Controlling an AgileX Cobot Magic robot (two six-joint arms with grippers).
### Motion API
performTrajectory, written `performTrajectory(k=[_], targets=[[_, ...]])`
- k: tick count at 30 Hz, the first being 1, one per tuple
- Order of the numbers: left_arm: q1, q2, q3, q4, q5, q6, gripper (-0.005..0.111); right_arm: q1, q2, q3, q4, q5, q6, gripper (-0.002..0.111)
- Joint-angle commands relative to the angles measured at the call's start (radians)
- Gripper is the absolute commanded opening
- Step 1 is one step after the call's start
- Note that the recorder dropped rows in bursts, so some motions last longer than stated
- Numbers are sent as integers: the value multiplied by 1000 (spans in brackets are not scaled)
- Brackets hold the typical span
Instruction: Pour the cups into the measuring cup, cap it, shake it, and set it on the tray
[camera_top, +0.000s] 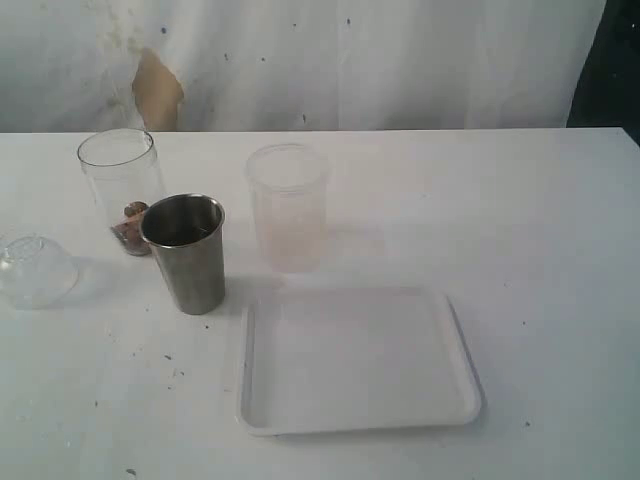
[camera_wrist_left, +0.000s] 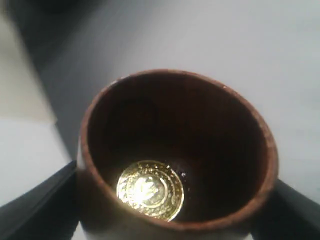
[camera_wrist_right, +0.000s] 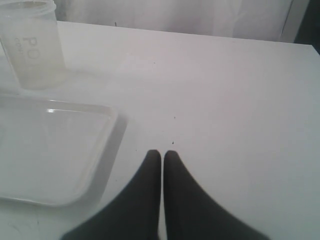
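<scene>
In the exterior view you have neither arm in frame. The clear measuring cup (camera_top: 120, 185) stands at the upper left on the white table (camera_top: 540, 250), with some brown bits (camera_top: 131, 232) at its bottom. The steel tumbler (camera_top: 186, 255) stands just in front of it, toward the frame's centre, and covers its lower right edge. A clear domed piece (camera_top: 35, 270) lies at the far left edge. The frosted cup (camera_top: 288, 205) stands upright above the centre, and the white tray (camera_top: 355, 362) lies flat below it at the lower centre, apart from the tumbler. A white cloth backdrop (camera_top: 400, 60) with a tan patch fills the top. In the left wrist view you look straight into the brown wooden cup (camera_wrist_left: 175, 115), which fills most of the picture. A shiny gold disc (camera_wrist_left: 150, 190) lies on its floor. The left gripper (camera_wrist_left: 176, 174) has its dark fingers (camera_wrist_left: 40, 205) against the cup's two sides, gripping it, and only blurred grey surface shows beyond. In the right wrist view the right gripper (camera_wrist_right: 162, 155) has its two dark fingers pressed together on nothing, above bare table. A rounded corner of the tray (camera_wrist_right: 107, 120) lies beside them, and the frosted cup (camera_wrist_right: 35, 45) stands just past the tray's far rim.
</scene>
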Motion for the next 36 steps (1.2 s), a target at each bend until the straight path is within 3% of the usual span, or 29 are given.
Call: performTrajectory(k=[1, 5, 8, 14, 18, 23, 28, 33, 36], targets=[[0, -15, 72, 686, -206, -277, 0, 4, -6, 5, 0, 0, -6, 2], [-2, -17, 140, 920, -196, -263, 0, 4, -6, 5, 0, 0, -6, 2], [-9, -33, 261, 911, -268, -299, 0, 4, -6, 5, 0, 0, -6, 2], [-10, -91, 512, 912, -505, -212, 0, 4, -6, 5, 0, 0, -6, 2], [-12, -107, 623, 1033, -558, -208, 0, 4, -6, 5, 0, 0, -6, 2], [-91, -107, 689, 1210, -561, -143, 0, 27, -6, 5, 0, 0, -6, 2], [-176, -107, 751, 1240, -533, -32, 0, 68, -6, 5, 0, 0, -6, 2], [-194, -107, 778, 1257, -355, 12, 0, 73, -6, 5, 0, 0, -6, 2], [-194, -91, 778, 1190, -238, -78, 0, 73, -6, 5, 0, 0, -6, 2]])
